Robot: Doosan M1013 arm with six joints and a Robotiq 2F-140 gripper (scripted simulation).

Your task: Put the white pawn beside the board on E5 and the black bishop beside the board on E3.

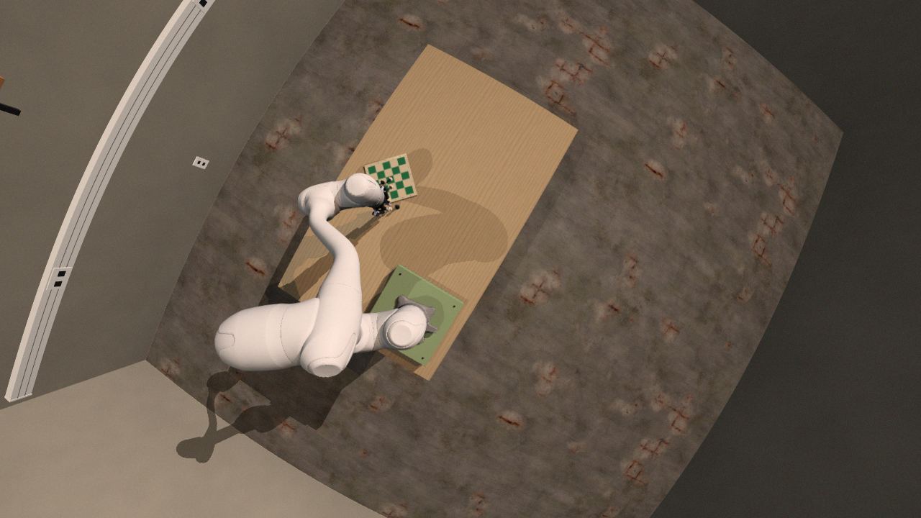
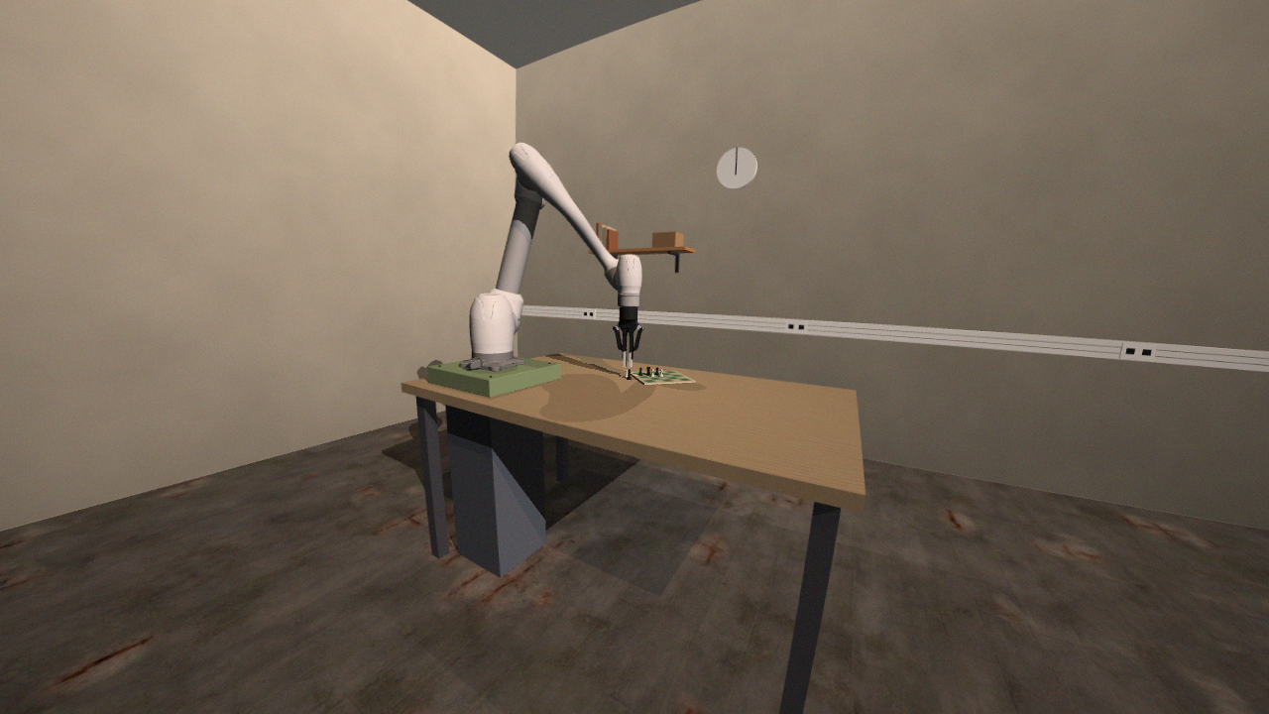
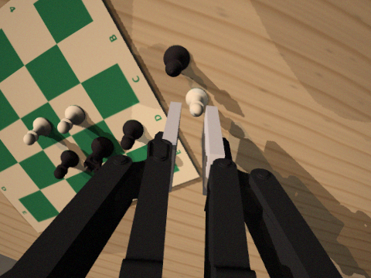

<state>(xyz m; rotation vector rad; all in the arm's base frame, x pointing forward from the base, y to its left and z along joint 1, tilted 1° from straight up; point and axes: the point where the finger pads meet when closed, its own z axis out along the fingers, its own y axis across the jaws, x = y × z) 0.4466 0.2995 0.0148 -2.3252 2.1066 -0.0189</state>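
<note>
Here, white pawn (image 3: 196, 100) upright, cream, round-headed

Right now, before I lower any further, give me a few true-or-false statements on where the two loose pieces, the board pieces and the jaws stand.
1. The white pawn stands on the table, off the board. True.
2. The black bishop stands on E3. False: it is on the table beside the board.
3. The gripper holds the pawn. False: the jaws are narrowly apart with nothing between, the pawn just beyond their tips.
4. Two white and several black pieces stand on the board. True.
5. The bishop has tipped over. False: it is upright.
</note>
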